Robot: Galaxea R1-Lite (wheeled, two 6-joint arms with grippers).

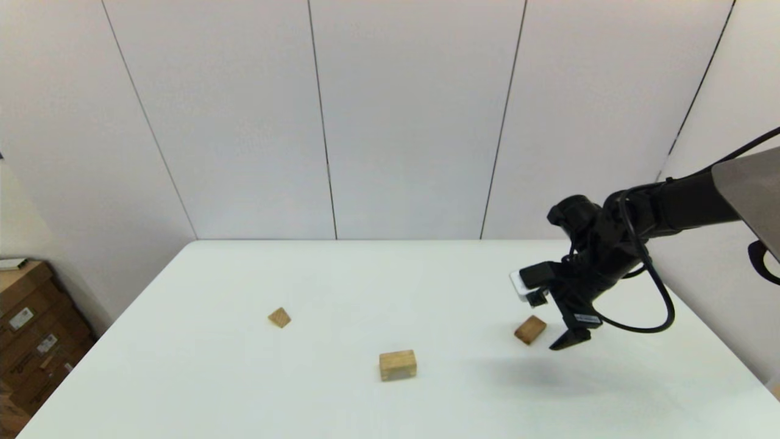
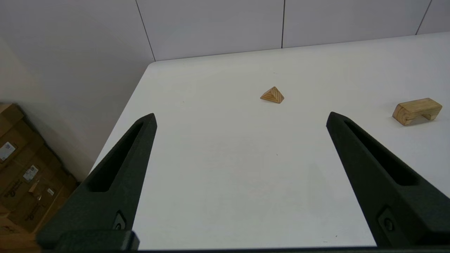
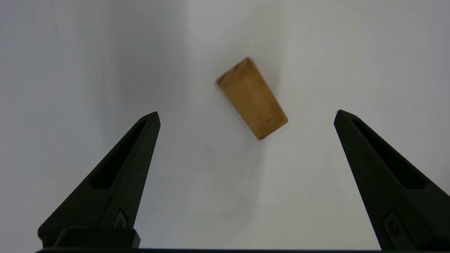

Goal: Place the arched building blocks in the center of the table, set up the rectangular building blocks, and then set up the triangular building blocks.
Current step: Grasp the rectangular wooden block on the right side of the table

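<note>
The rectangular block [image 1: 530, 330] lies flat on the white table [image 1: 244, 390] at the right. My right gripper [image 1: 557, 323] hangs just above it and slightly to its right, open and holding nothing. The right wrist view has the rectangular block [image 3: 252, 98] lying askew between and beyond the spread fingers of the right gripper [image 3: 246, 113]. Near the table's middle front stands the arched block [image 1: 397, 364], and the triangular block [image 1: 279, 317] rests farther left. My left gripper [image 2: 240, 117] is open above the table's left part, with the triangular block [image 2: 272, 95] and arched block [image 2: 417, 110] ahead of it.
Cardboard boxes [image 1: 30, 329] are stacked on the floor beside the table's left edge. A white panelled wall [image 1: 390, 122] runs along the far edge. The right arm [image 1: 670, 207] reaches in from the right side.
</note>
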